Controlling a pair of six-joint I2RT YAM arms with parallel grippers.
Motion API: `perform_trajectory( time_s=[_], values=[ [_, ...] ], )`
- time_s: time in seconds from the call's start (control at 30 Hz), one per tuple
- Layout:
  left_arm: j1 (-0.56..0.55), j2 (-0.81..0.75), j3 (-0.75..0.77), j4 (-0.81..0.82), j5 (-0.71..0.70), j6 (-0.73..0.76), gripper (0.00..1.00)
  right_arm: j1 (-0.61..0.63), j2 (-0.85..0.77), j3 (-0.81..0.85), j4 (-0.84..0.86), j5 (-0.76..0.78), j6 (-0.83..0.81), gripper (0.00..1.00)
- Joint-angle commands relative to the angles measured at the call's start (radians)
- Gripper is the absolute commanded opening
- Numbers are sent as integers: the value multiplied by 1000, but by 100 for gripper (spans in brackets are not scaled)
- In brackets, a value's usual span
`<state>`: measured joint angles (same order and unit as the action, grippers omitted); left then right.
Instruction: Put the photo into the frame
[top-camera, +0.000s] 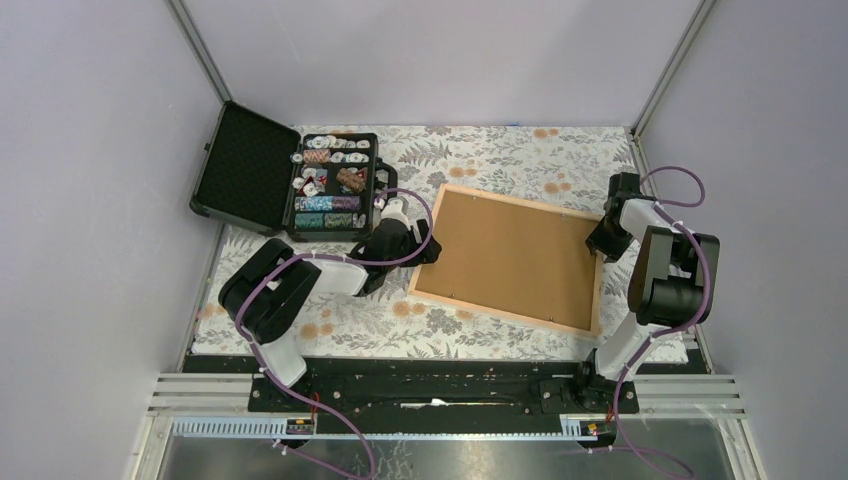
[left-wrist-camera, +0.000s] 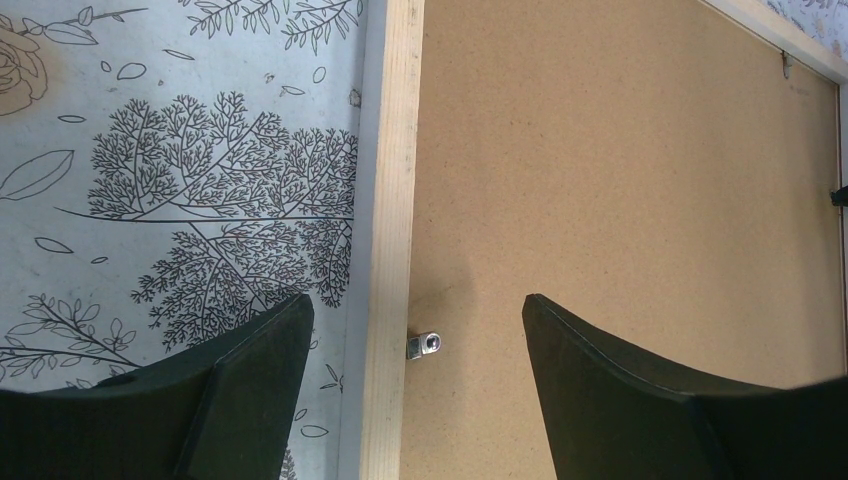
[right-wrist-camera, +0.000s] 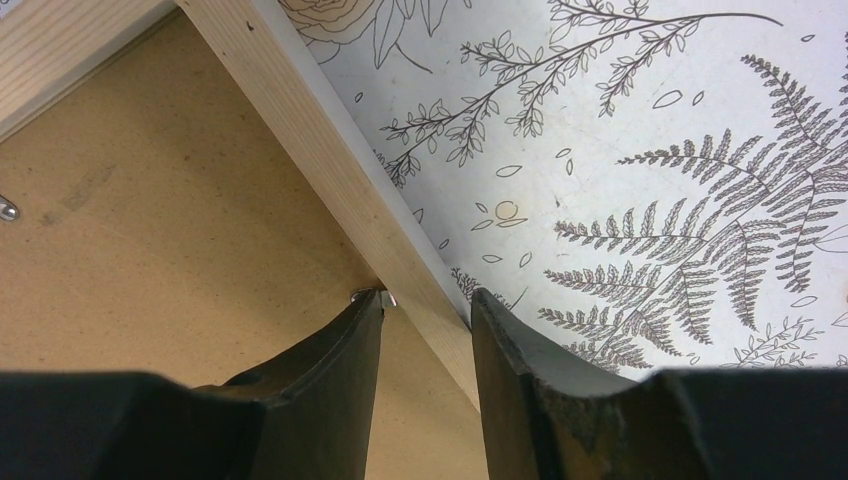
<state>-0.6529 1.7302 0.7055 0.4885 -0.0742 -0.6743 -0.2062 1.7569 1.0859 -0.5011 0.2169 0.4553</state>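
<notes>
The left gripper (left-wrist-camera: 415, 318), fingers spread wide, straddles the left rail of the frame (top-camera: 503, 312) above a metal tab (left-wrist-camera: 428, 344), apparently to work that retaining clip. The frame lies face down between the middle and the right edge of the table (top-camera: 480, 150), filled by a backing board (top-camera: 510, 255); the photo is nowhere visible. The right gripper (right-wrist-camera: 425, 300), fingers narrow, brackets the right rail with one tip at a second tab (right-wrist-camera: 372, 296); whether it pinches I cannot tell.

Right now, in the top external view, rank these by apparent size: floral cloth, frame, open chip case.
1. floral cloth, clearly largest.
2. frame and open chip case: they cover about the same area, and the case lies farther back, so I won't rank them.
</notes>
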Motion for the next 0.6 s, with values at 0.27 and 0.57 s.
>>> perform_trajectory(
  time_s=[0.27,0.57],
  values=[
    [-2,-6,8,58,8,4,80,-12,17,-9,-27,76,-44,40],
    [-2,-135,-102,176,39,34,96,7,-163,-20,-34,33,-89,83]
  ],
)
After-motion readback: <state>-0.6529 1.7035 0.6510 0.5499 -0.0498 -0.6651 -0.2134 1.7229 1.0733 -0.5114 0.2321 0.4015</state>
